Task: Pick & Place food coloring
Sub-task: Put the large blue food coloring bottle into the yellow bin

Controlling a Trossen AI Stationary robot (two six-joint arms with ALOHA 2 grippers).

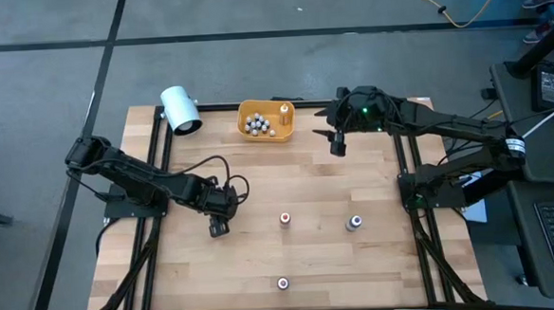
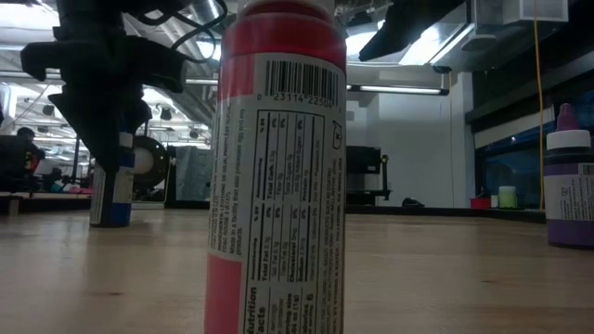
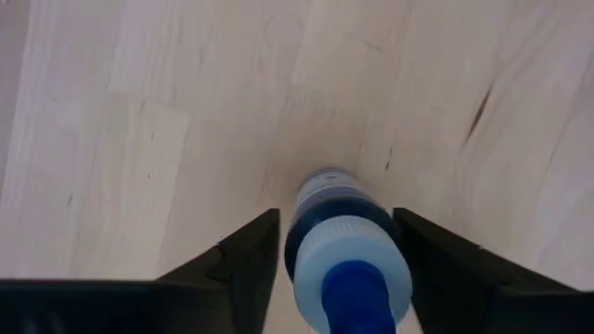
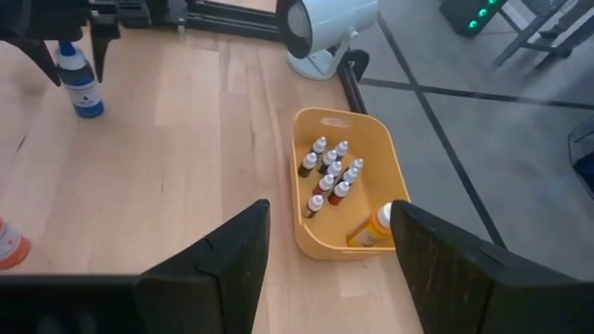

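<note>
Left gripper point(image 1: 218, 226) sits low over the table point(image 1: 378, 264), at about 8 o'clock from table centre. Its jaws straddle a blue bottle point(image 3: 342, 250): upright, long axis vertical, blue cap up toward the wrist camera. In the left wrist view a sliver of gap shows on each side of the bottle, so the fingers point(image 3: 243, 264) look apart, not clamped; contact can't be confirmed. In the low view the same bottle point(image 2: 113, 181) stands on the wood under the dark gripper point(image 2: 97, 97).

Right gripper point(image 1: 337, 144) hovers near the table's 1 o'clock corner, jaws spread, nothing between them. It faces the yellow bin point(image 4: 369, 139).

Bin point(image 1: 267, 120) is at 12 o'clock on the table. Inside: a cluster of small bottles point(image 4: 329, 176), all upright with caps up, plus an orange one point(image 4: 374, 227) standing upright in a corner.

Three more bottles stand upright on the table: a red-capped one point(image 1: 285, 218) near centre, a purple one point(image 1: 355, 223) at 4 o'clock, another red one point(image 1: 283, 284) at 6 o'clock near the front edge. That last one point(image 2: 276, 167) fills the low view, label facing the camera.

White cylinder point(image 1: 180, 110) is held up on a stand at 11 o'clock.
</note>
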